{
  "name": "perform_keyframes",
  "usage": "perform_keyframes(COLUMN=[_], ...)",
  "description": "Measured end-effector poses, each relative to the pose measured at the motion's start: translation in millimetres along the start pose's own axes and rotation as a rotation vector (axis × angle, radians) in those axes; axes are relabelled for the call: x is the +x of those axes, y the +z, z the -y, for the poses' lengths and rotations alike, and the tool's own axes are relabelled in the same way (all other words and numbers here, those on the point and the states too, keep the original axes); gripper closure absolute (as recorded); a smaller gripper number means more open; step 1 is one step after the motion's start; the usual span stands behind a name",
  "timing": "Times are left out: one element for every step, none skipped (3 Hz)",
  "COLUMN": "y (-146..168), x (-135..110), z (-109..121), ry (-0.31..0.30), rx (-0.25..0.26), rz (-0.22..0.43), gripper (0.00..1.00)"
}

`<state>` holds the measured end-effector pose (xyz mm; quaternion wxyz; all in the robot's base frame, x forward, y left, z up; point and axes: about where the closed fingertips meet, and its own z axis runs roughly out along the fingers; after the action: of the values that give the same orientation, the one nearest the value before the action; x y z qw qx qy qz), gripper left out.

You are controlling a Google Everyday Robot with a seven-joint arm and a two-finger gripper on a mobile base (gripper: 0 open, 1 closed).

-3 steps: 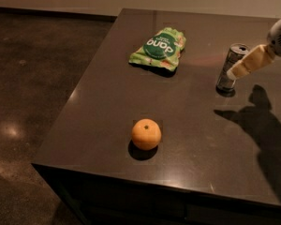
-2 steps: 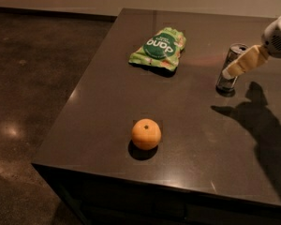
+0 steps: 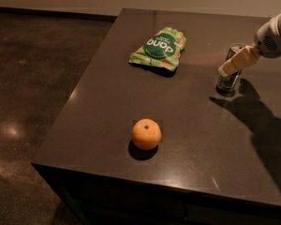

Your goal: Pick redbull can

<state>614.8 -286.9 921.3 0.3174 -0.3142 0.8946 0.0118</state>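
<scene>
1. Since a second ago, the gripper (image 3: 233,64) has edged left and now overlaps the redbull can (image 3: 227,82), which stands upright at the far right of the table (image 3: 187,139).
2. Its grip is still mostly open; whether it is closing cannot be told.
3. Best approach, likely: centre on the can, close gently and lift straight up so it does not tip.

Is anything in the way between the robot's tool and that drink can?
Nothing visible is. The tool is right at the redbull can on the right side of the table. The orange and the green snack bag lie well off to the left.
</scene>
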Motion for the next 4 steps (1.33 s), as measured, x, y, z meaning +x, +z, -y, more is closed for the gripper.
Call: perform_keyframes(y=[4,-1,-16,-33], x=[-5,-13,-34,-61], z=[-3,-9,-22,-40], ry=[-0.002,-0.016,-0.064,-0.118], rx=[-0.024,-0.050,-0.079,-0.143], rz=[0.014,0.032,0.045,0.070], gripper=[0.42,0.64,0.88,1.00])
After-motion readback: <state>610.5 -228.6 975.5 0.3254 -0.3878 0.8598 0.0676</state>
